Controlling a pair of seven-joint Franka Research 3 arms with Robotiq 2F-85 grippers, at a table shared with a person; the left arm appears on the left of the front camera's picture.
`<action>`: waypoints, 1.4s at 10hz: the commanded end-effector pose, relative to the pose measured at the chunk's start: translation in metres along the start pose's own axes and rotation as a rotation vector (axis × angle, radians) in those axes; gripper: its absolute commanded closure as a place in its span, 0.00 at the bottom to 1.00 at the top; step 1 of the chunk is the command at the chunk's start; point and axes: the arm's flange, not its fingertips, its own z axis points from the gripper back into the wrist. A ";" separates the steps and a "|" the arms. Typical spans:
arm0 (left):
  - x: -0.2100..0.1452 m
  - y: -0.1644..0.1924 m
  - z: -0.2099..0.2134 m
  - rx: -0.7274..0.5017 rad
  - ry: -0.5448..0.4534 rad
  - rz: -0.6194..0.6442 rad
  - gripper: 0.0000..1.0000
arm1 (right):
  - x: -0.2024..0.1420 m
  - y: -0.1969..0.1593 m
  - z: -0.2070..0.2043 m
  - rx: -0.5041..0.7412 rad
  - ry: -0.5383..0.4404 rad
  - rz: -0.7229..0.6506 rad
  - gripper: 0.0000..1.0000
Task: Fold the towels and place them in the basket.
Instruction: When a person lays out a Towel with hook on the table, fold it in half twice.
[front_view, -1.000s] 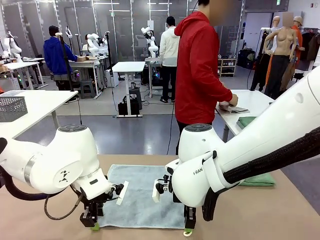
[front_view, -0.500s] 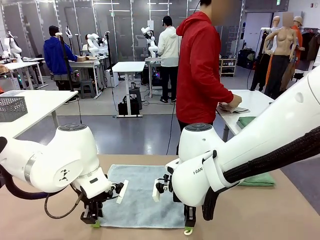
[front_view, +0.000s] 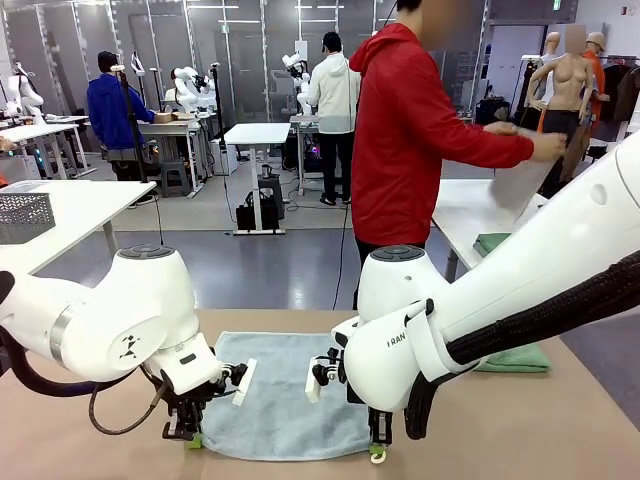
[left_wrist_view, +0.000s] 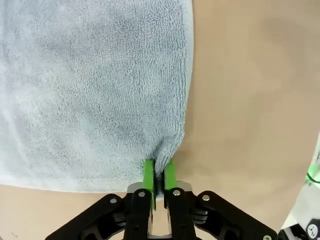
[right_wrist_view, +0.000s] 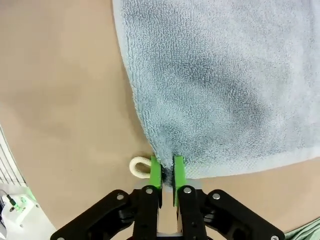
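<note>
- The grey-blue towel (front_view: 285, 390) lies flat on the tan table (front_view: 560, 430) between the two arms. Their big white housings cover bits of it in the front view.
- The left gripper (left_wrist_view: 158, 174) is clamped on the near left corner, with cloth bunched up between the green pads (left_wrist_view: 148, 175).
- The right gripper (right_wrist_view: 166, 170) is pinched onto the other near corner, and a white loop tag (right_wrist_view: 139, 167) pokes out right beside it.
- The mint green towel (front_view: 520, 360) sits folded near the table's right edge, mostly hidden behind the right arm.
- The basket (front_view: 25, 215) is on a separate table off to the left, cut off by the frame edge.
</note>
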 end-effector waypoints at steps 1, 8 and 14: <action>0.004 0.003 0.004 -0.011 0.037 0.012 1.00 | 0.002 -0.004 0.000 0.014 -0.003 0.012 1.00; 0.002 0.003 0.005 -0.007 0.005 -0.003 1.00 | 0.002 -0.008 0.006 0.011 0.033 0.002 1.00; 0.007 0.000 0.012 0.003 0.008 -0.006 0.93 | 0.005 0.000 0.012 -0.004 0.001 0.012 0.92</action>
